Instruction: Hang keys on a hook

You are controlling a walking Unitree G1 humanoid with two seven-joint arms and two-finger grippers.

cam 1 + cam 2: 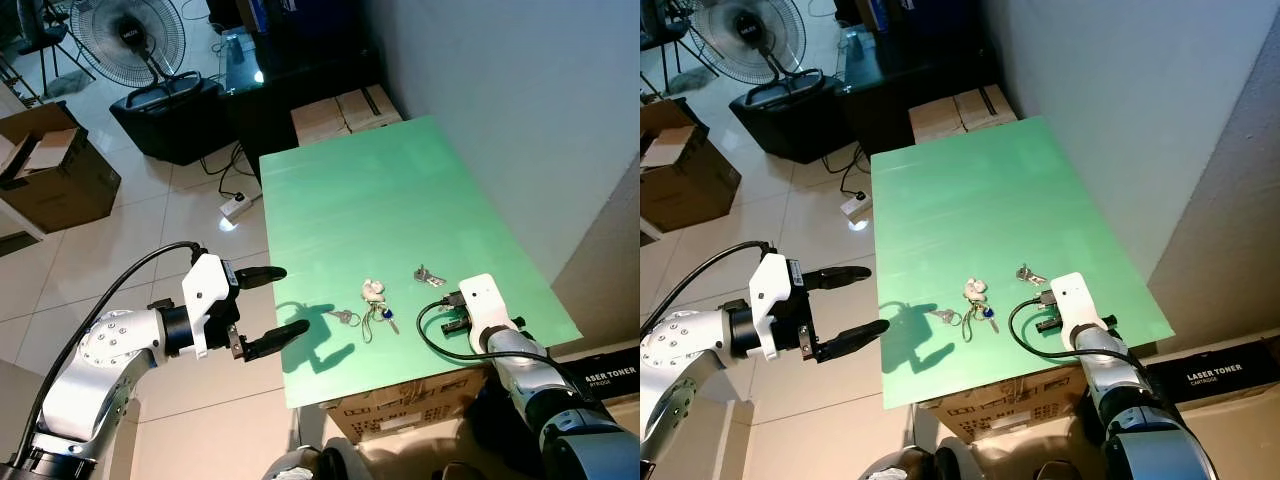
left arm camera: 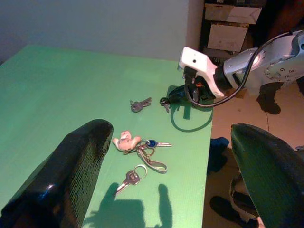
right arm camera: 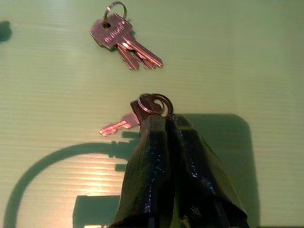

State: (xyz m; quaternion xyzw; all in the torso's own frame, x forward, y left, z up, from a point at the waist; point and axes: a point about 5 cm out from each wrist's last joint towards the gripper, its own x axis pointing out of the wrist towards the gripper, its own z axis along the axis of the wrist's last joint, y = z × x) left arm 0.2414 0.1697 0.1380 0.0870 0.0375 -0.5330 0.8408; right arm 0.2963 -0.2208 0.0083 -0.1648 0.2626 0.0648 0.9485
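Right gripper (image 3: 159,118) low over green worktop (image 1: 380,190) near its near right corner, jaws clamped on a small key (image 3: 142,111), seemingly by its ring. Spare keys (image 3: 124,40) just beyond; keyring bunch (image 1: 375,305) mid-worktop. Left gripper (image 1: 270,310) off the left edge, jaws apart. No hook identifiable.

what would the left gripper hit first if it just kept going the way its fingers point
Probably the bunch of keys with a pale charm and blue tag on the green table top. The open left gripper points across it; the single silver key lies nearer, slightly off-line. Depth unclear.
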